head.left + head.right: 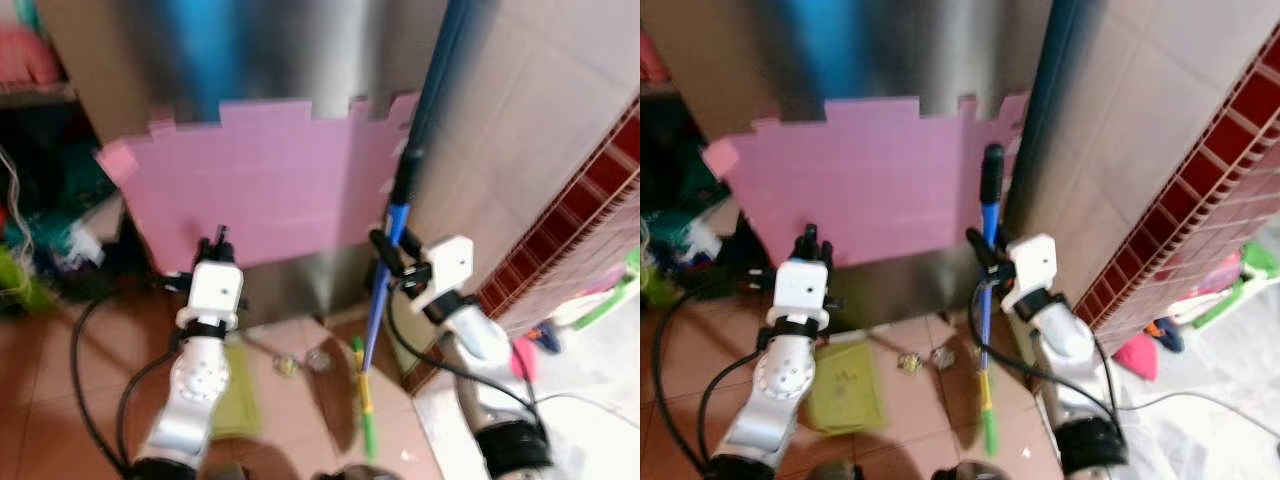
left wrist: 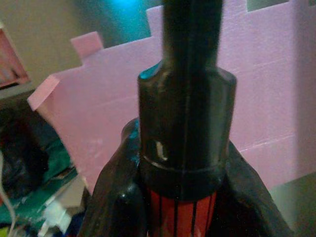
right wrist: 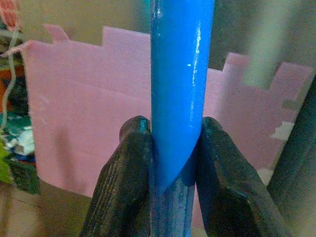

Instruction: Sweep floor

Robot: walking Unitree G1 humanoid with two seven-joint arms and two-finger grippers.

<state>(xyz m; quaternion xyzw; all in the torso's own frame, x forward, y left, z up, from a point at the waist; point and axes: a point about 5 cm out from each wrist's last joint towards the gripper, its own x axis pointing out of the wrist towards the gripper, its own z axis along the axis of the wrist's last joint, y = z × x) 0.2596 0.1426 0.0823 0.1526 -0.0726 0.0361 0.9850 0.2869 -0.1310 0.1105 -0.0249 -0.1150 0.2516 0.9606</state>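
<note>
Our right hand [image 1: 985, 262] is clamped on the stiff, light, slippery blue broom [image 1: 986, 300], upright beside the pink mat [image 1: 870, 180]; our left hand [image 2: 177, 207] grips a black handle [image 2: 185, 128].

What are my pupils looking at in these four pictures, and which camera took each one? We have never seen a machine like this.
This is a humanoid robot with two silver arms, meant to sweep the floor. The two wide pictures come from cameras in its head, looking down. The other two come from a camera on each wrist.

The right gripper has its jaws shut on a blue broom handle that runs down to a green and yellow lower end. The left gripper is shut on a black and red handle; what it belongs to cannot be told.

A pink foam mat leans against a metal cabinet. On the tiled floor lie a green dustpan and small scraps of litter.
</note>
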